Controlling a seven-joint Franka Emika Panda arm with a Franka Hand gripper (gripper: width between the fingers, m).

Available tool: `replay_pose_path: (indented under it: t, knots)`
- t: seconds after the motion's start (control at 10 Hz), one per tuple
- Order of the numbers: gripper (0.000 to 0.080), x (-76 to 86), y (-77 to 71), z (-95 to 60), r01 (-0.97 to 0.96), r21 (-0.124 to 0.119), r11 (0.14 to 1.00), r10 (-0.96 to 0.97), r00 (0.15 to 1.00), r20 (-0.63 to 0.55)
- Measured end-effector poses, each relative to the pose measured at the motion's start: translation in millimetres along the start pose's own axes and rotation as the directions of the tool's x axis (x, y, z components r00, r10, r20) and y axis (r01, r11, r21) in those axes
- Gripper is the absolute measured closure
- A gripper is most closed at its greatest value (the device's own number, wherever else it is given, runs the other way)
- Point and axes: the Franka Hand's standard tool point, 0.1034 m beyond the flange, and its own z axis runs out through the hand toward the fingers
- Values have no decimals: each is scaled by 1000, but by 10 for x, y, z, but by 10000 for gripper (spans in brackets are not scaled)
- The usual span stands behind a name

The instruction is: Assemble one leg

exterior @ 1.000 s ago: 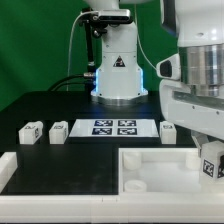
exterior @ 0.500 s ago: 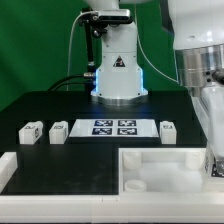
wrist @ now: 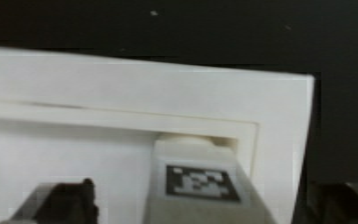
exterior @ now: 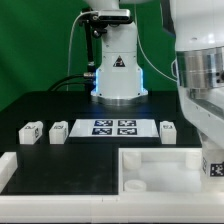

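A leg (wrist: 197, 182), a small white block with a black-and-white tag, stands against the inner wall of the large white tray (wrist: 140, 100). My gripper (wrist: 202, 205) straddles it. Its dark fingers (wrist: 69, 200) stand apart on either side, with a gap of white showing between each finger and the leg, so the gripper looks open. In the exterior view the arm comes down at the right edge over the tray's right end, and the leg's tag (exterior: 213, 167) shows just below it. Three more legs (exterior: 29, 131) (exterior: 59, 131) (exterior: 168, 131) lie on the black table.
The marker board (exterior: 112, 126) lies in front of the robot base (exterior: 117, 70). The white tray (exterior: 150, 172) fills the front right, and a low white rail (exterior: 8, 170) runs along the front left.
The arm's wrist has turned and shifted at the exterior view's right, and its lower housing now sits differently. The tagged leg has stayed at about the same spot in the tray.
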Motion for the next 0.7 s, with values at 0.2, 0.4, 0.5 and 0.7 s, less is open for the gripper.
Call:
replay_pose_path:
  t: [0.2, 0.4, 0.5, 0.7]
  knots:
    - [154, 15, 2, 3, 164, 1, 987, -164, 987, 0]
    - [151, 34, 7, 1, 435, -9, 900, -435, 900, -10]
    - [151, 54, 14, -7, 623, -27, 782, -623, 782, -20]
    - [151, 83, 18, -23, 868, -49, 495, -869, 495, -14]
